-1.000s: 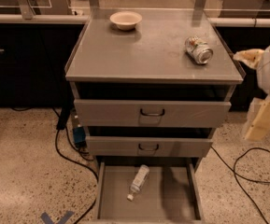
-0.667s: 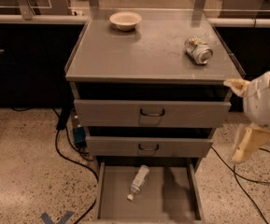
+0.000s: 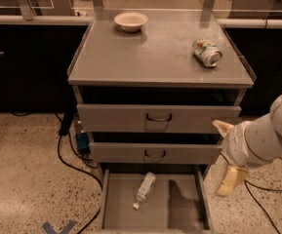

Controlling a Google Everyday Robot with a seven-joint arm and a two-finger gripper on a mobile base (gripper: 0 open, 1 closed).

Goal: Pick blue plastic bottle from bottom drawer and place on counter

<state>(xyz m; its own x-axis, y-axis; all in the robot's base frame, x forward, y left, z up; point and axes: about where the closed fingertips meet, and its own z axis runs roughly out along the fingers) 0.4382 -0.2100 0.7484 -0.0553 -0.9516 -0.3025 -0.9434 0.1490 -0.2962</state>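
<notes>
The blue plastic bottle (image 3: 144, 189) lies on its side on the floor of the open bottom drawer (image 3: 182, 208), left of middle, with its white cap toward the front. My gripper (image 3: 226, 154) hangs on the white arm at the right, beside the cabinet's right edge, level with the middle drawer front and above and to the right of the bottle. Its two pale yellow fingers (image 3: 231, 179) stand apart and hold nothing. The counter (image 3: 150, 57) is the grey cabinet top above the drawers.
A crushed silver can (image 3: 207, 52) lies on the counter's right side and a pale bowl (image 3: 130, 20) stands at its back. Two shut drawer fronts (image 3: 157, 118) with dark handles sit above the open drawer. Black cables (image 3: 70, 155) run over the speckled floor to the left.
My arm and gripper have moved down and leftward along the cabinet's right side, from counter height to drawer height. The bottle, can and bowl have not moved.
</notes>
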